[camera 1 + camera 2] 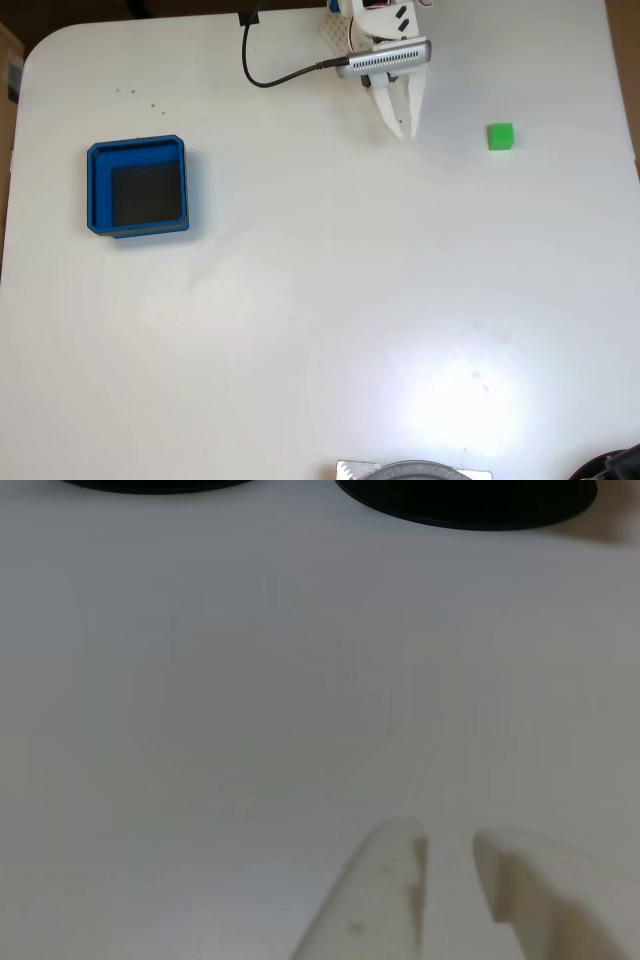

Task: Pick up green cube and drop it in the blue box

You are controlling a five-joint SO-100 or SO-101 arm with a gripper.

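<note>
Fixed view: a white surface [320,300] carries the green cube [501,136] near its right edge, toward the far right corner, resting alone and apart from everything else. The blue box [137,187] sits near the left edge, well apart from the cube, its dark floor bare. The gripper [405,133] hangs by the far edge, between box and cube but nearer the cube, its white fingers slightly parted and holding nothing. A black cable [270,75] loops beside it. Other view: the two fingertips [385,880], narrowly apart, hover over bare surface.
</note>
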